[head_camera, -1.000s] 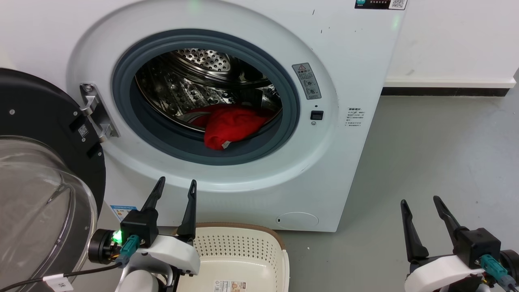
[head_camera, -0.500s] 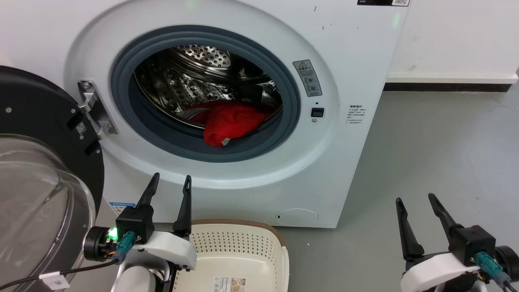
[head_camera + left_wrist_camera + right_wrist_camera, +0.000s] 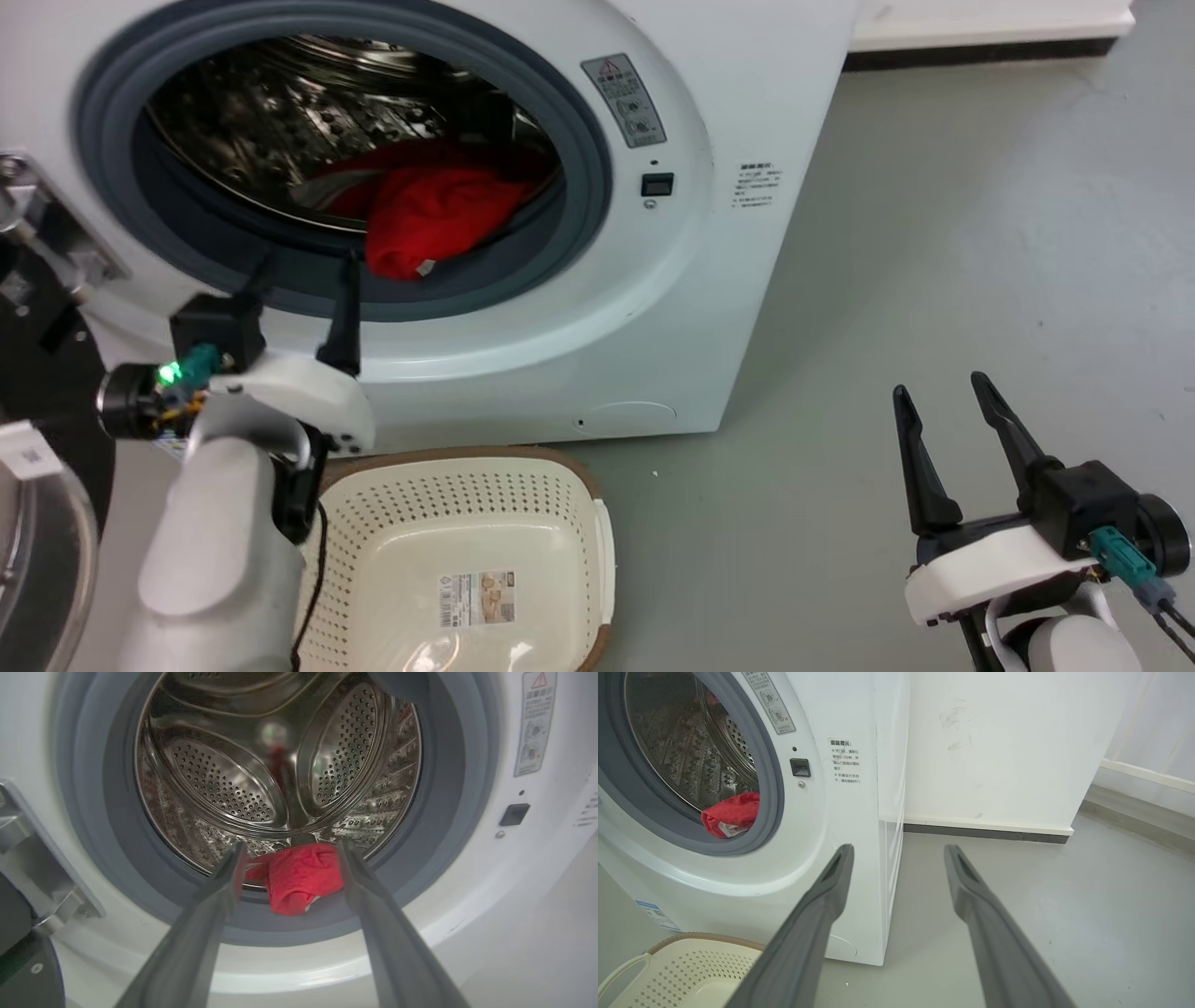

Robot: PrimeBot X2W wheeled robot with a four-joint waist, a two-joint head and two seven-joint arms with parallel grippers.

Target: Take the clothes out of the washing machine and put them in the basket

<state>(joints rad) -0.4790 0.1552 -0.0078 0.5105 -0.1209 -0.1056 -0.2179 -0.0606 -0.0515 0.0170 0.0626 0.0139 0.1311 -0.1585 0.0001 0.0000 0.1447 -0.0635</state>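
Start of the job, by the look of it. Red clothes (image 3: 425,219) bunched low in the drum (image 3: 261,103) of the washing machine (image 3: 719,280), draped onto the grey door seal (image 3: 579,187), with a small white tag (image 3: 425,268) showing at the near edge. Hard to tell whether one piece or more.

Basket (image 3: 597,551) on the floor (image 3: 934,233) in front of the machine, on the near side, holding nothing but its label sticker (image 3: 476,597).

Left claw (image 3: 308,263) up at the bottom of the porthole, fingers spread wide, gripping nothing, aimed at the red bundle but short of it. Right claw (image 3: 938,385) low on the right over bare floor, well apart from the machine's mouth, likewise spread and empty.

None of the load across so far. Left to do, probably: reach in, pinch the cloth, lift over the seal, drop into the basket, then check deeper in the drum.
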